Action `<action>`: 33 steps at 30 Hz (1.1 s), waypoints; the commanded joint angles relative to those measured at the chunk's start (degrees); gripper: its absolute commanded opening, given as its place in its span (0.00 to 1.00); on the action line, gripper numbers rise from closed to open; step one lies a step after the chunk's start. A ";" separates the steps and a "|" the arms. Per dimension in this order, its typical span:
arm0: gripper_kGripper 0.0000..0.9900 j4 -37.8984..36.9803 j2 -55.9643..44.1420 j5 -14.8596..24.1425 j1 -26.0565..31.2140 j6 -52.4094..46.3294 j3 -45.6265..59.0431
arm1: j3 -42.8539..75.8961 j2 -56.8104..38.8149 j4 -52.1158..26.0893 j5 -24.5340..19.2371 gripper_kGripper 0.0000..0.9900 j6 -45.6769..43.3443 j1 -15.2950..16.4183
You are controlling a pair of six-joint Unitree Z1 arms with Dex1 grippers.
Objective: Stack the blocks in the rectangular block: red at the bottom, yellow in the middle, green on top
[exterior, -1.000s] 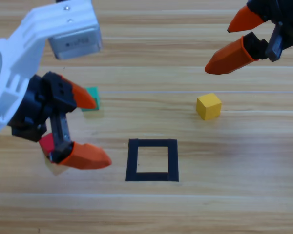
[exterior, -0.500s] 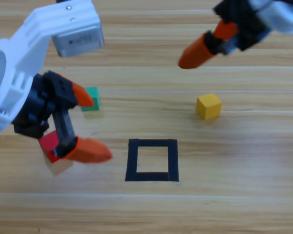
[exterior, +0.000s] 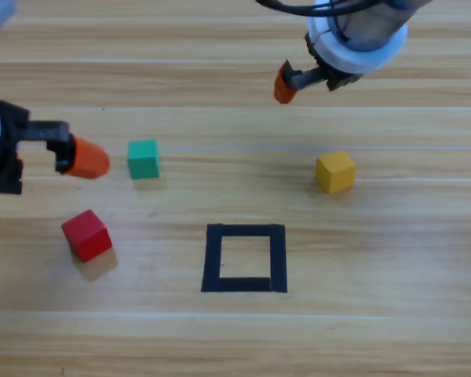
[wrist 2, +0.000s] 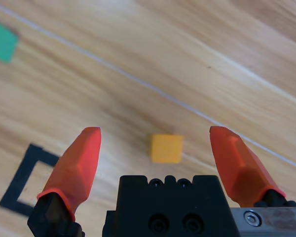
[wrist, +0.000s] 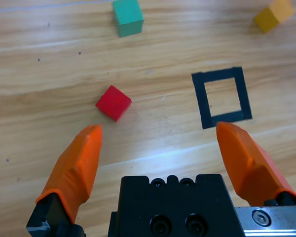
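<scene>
Your left tool (wrist: 158,143) was spread wide and empty, with the red cube (exterior: 86,234) lying turned on the worktop (exterior: 377,330), left of the tape frame (exterior: 245,258). Your right tool (wrist 2: 155,143), also spread, hung above the yellow cube (exterior: 334,171). You risked a crooked grip that pushes red away.

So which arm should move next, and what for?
Probably the left gripper: jaws open, it looks down at the red cube, which goes first into the empty frame. It should come down over that cube.
</scene>
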 commanded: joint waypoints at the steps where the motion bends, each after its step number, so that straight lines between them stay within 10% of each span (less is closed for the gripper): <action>1: 1.00 2.03 0.96 1.05 3.64 -8.68 0.79 | -2.46 7.83 1.63 -5.18 0.98 2.84 -0.54; 12: 0.99 12.40 22.49 -4.13 9.88 -23.10 -9.49 | -41.66 27.87 39.59 -9.13 0.99 20.07 -0.89; 33: 0.97 11.78 34.10 -14.15 20.43 -26.26 -15.64 | -42.89 35.42 41.18 2.12 1.00 14.97 -5.02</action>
